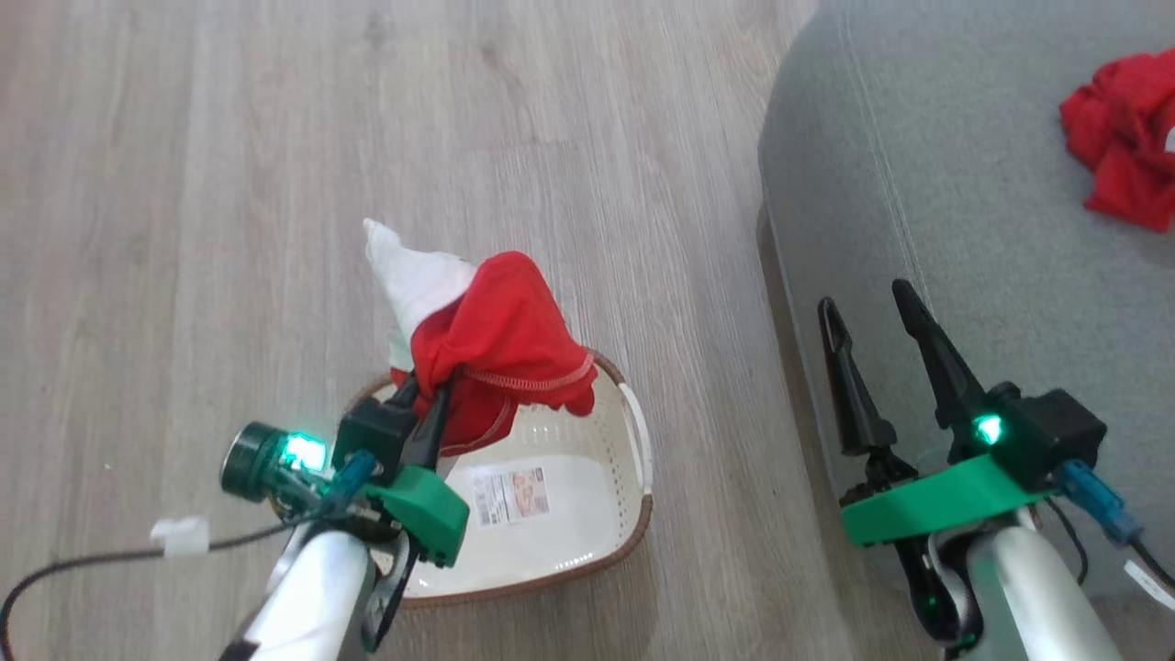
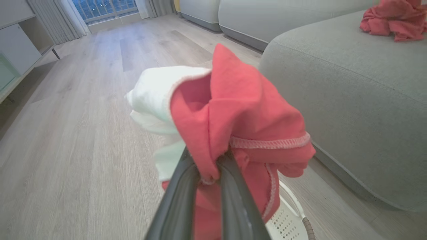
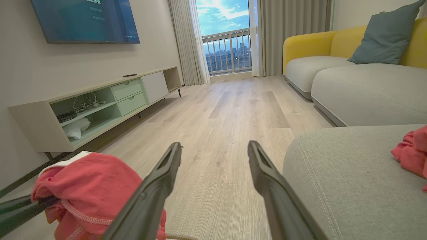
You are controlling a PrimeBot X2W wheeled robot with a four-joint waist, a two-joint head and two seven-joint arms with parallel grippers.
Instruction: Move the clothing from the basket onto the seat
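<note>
Left claw (image 1: 427,393): clamped on a bunched fold of the red garment (image 1: 500,340), white lining showing on the far side. Bundle held clear of the basket (image 1: 633,441), around the fingertips and just ahead of the claw. Basket floor bare where visible, label (image 1: 509,496) showing; part hidden behind the cloth.

Right claw (image 1: 866,303): spread wide, holding nothing, over the near edge of the seat (image 1: 918,184). Second garment (image 1: 1124,138) on the seat, well ahead and to the right of that claw.

Handling, as judged: light, limp, not fragile; drapes round the fingers, no shape of its own. Best taken by a gathered fold or stitched hem, not a single thin layer, likely to slip. Loose tail hanging below the left claw near the basket rim: possible snag in transfer. Seat to that claw's right; on release, probably a soft heap, no bounce or roll.
</note>
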